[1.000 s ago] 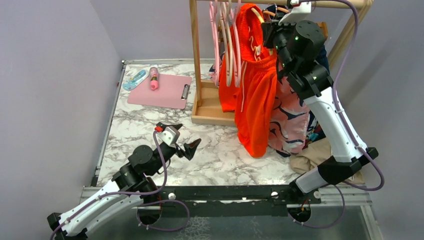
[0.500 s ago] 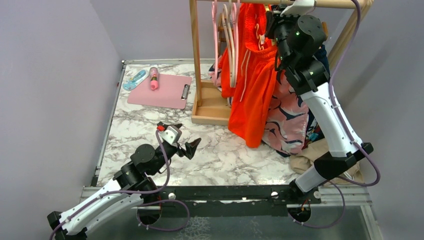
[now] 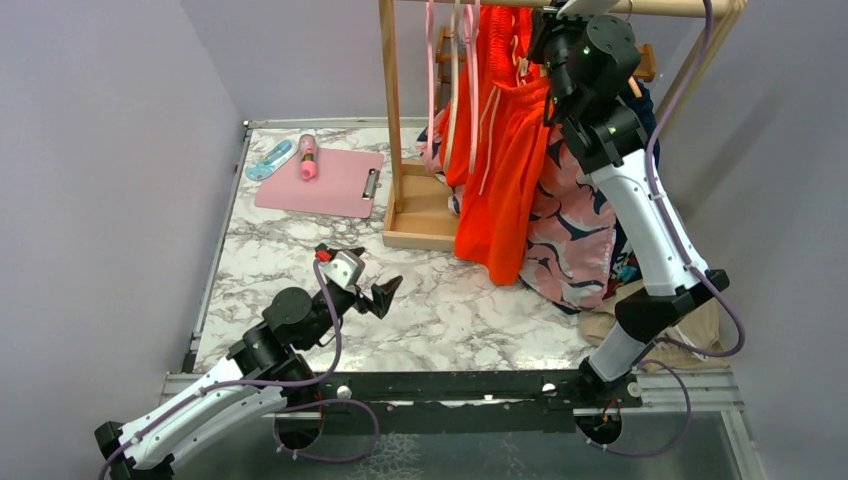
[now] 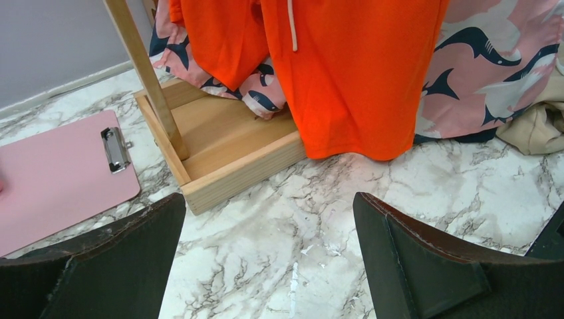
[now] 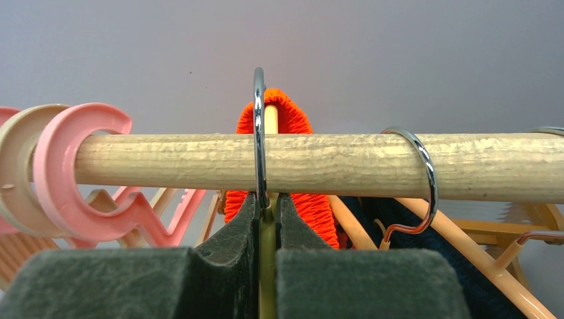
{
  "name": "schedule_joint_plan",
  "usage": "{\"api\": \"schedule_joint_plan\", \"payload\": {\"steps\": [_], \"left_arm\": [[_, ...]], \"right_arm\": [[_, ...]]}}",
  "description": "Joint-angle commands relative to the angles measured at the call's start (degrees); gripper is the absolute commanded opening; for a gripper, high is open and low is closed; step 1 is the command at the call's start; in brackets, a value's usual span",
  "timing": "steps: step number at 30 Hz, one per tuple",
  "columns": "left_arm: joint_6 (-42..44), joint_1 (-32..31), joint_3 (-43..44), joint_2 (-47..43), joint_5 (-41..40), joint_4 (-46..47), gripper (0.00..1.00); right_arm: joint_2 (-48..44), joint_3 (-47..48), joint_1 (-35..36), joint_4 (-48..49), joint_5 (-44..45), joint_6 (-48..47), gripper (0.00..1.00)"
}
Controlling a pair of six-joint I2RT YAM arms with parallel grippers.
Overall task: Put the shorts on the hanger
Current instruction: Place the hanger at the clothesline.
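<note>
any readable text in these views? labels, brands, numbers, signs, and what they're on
None can be read in any view.
Pink bottle on the clipboard: any label is too small to read.
Blue item beside it: too small to read.
Orange shorts, shark-print garment, wooden rail: no lettering visible.

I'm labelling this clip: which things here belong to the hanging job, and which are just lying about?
Job in hand: orange shorts; pale-yellow hanger, hooked over the wooden rail; right jaws, shut on the hanger.

Lying about: pink clipboard; pink tube; pink hangers; shark-pattern shorts; beige garment.
</note>
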Motion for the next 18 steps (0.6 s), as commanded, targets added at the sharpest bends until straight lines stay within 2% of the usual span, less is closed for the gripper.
{"api": "schedule_joint_plan", "payload": {"steps": [1,18], "left_arm": [[0.5,0.1,-0.2,0.3,-0.6,0.2,0.99],[0.6,0.1,-0.2,-0.5,-0.5,0.2,0.99]], "right_arm": [[1.1,3.7,-1.7,7.0,-0.4,1.9,0.01],[-0.5,-1.3,-2.9,2.0,-6.4,7.3,0.01]]}}
